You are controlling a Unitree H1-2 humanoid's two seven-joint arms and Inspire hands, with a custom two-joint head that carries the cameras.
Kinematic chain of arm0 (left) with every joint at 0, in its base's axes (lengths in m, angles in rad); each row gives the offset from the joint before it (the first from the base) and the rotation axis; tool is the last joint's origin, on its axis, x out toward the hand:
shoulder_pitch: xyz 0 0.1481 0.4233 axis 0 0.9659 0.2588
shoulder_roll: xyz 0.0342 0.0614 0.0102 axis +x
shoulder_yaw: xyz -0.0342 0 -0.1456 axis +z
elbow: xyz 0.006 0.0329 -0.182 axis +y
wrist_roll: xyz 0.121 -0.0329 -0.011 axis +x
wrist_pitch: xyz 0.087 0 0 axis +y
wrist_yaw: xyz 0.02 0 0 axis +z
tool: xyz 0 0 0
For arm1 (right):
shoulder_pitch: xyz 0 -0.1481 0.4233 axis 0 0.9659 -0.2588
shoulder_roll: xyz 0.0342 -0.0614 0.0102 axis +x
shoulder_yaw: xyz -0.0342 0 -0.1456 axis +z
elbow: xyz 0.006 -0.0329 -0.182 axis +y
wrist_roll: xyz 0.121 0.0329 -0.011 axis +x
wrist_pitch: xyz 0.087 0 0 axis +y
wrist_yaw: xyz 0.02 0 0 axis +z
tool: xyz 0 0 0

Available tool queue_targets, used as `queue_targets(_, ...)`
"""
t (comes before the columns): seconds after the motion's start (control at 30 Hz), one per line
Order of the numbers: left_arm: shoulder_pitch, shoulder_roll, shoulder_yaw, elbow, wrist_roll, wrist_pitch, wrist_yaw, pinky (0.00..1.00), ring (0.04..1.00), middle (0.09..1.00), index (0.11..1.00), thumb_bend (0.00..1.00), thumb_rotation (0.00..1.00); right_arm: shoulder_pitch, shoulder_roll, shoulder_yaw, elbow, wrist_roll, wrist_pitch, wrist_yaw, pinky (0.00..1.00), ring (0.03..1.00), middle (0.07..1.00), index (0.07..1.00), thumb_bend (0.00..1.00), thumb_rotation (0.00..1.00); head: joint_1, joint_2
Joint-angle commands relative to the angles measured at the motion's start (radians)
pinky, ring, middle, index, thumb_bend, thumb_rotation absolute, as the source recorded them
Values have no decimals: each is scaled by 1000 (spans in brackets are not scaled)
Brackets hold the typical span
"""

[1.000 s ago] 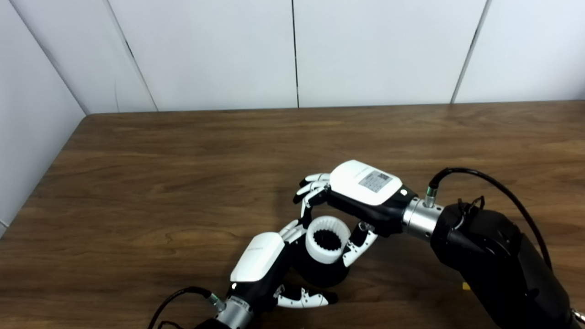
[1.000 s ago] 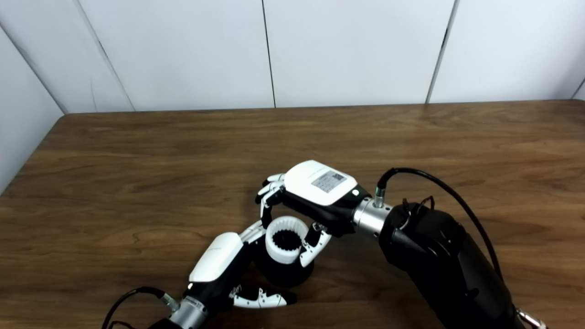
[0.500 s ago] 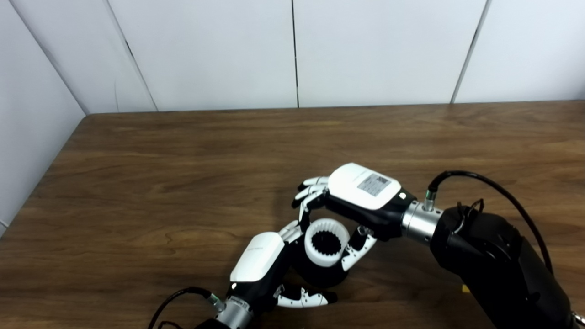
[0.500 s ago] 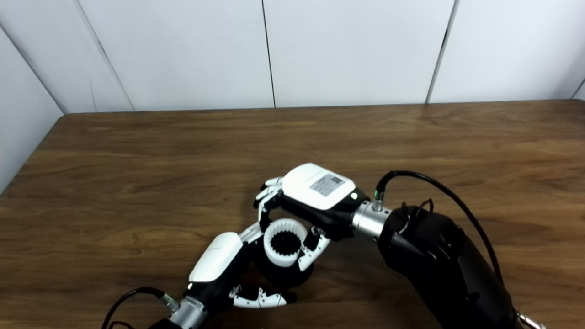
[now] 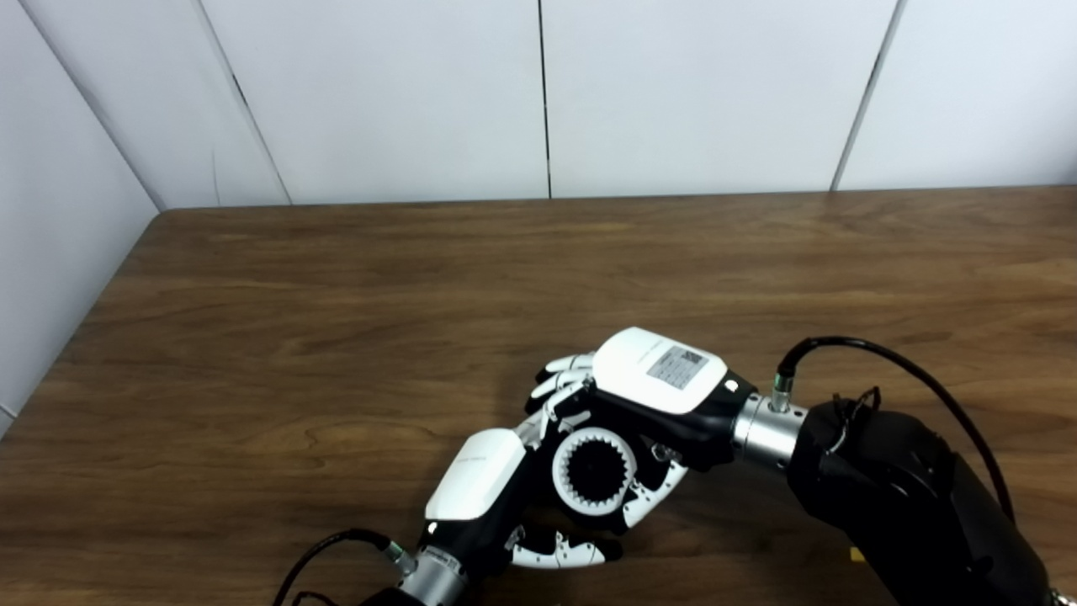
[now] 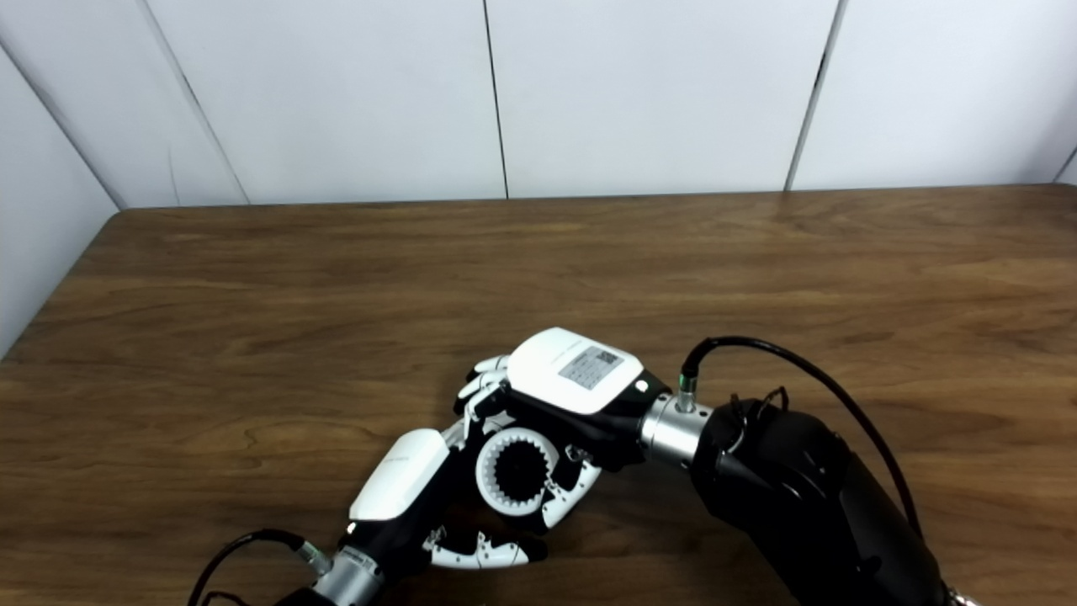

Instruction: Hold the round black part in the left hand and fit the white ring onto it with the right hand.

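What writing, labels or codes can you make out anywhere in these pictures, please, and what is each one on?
Nothing can be read as words or numbers.
Grey sticker on the back of the right hand: a printed grid like a code, too small and blurred to read.
Faint grey line of lettering on the back of the left hand: too blurred to read.
White ring, table and wall panels: no text seen.
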Motion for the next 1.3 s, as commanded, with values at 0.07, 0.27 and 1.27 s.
queue_targets(0.07,4,2,-8,11,-5,0,-18,848,943,905,875,837,326,7,-9,8,-13,9,-9,18,787,877,799,494,524,147,1,0)
queue_targets(0.27,3,3,-8,10,-7,2,-21,851,948,902,856,844,336,1,-9,-6,7,26,-9,5,783,884,804,494,524,148,4,-5)
queue_targets(1.27,9,-2,-16,-5,-18,49,-46,868,962,912,856,857,319,7,34,-136,143,155,70,-83,730,850,804,493,524,151,7,-6)
